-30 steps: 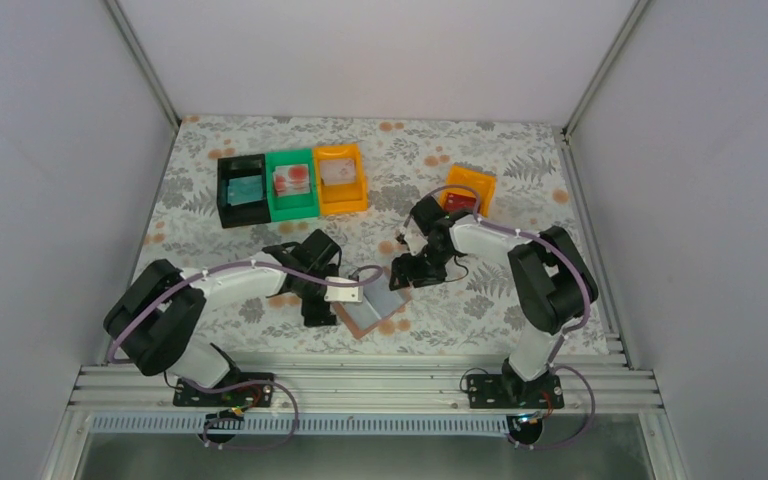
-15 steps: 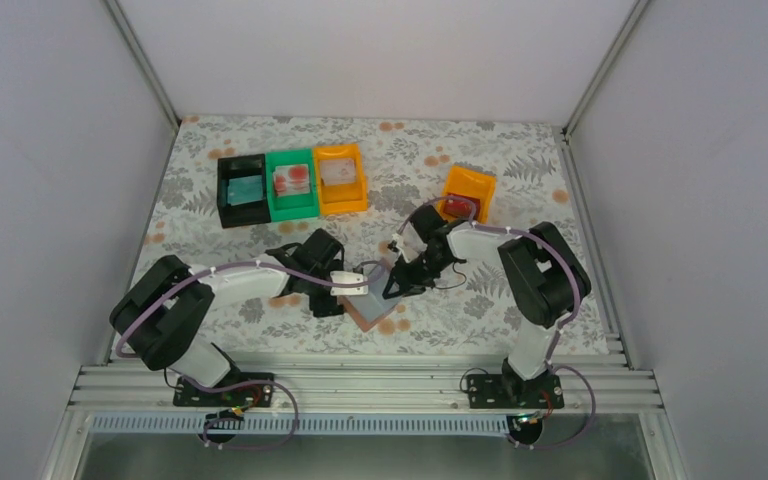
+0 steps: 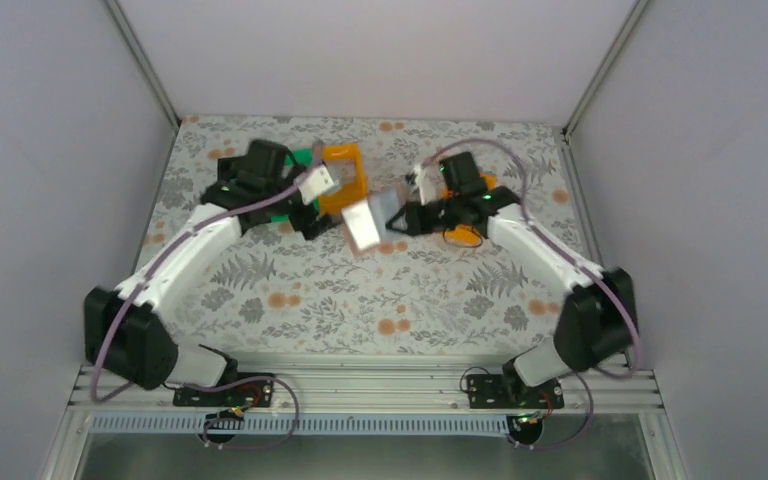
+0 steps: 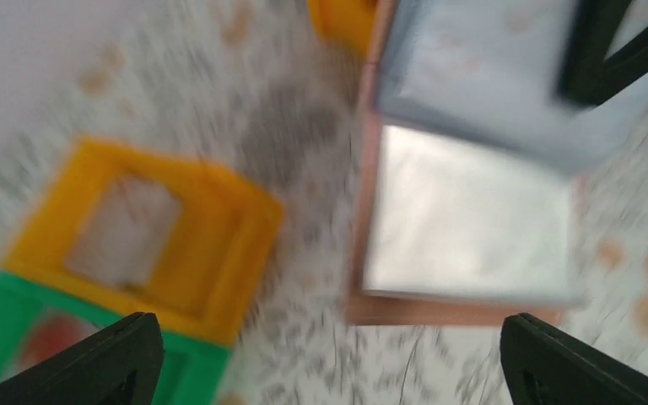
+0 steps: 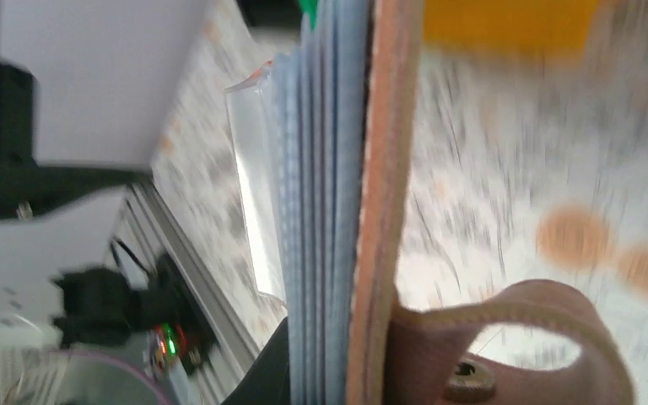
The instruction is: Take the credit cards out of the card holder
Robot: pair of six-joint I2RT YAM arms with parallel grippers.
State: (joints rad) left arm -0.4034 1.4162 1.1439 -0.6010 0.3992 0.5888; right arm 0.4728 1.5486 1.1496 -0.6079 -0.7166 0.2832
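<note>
The card holder (image 3: 365, 222) hangs in the air over the table's middle back, opened out, with my right gripper (image 3: 402, 219) shut on its right side. In the right wrist view it (image 5: 363, 211) stands edge-on: blue-grey sleeves, brownish-pink cover, closing tab (image 5: 515, 337). The left wrist view shows its pale sleeves (image 4: 472, 211) face-on; whether they hold any credit cards I cannot tell. My left gripper (image 3: 312, 205) is open just left of it, fingertips wide apart (image 4: 329, 363). A whitish credit card (image 4: 126, 228) lies in the orange bin (image 4: 236, 228), a reddish one (image 4: 46, 337) in the green bin.
The row of bins sits at the back left, largely covered by my left arm: orange bin (image 3: 345, 175), green bin (image 3: 305, 155), black bin (image 3: 222, 162). A second orange bin (image 3: 465, 236) peeks out behind my right arm.
My right gripper has shut on the card holder and lifted it off the table toward the back. My left arm has swung up and back to the bins, jaws open.
</note>
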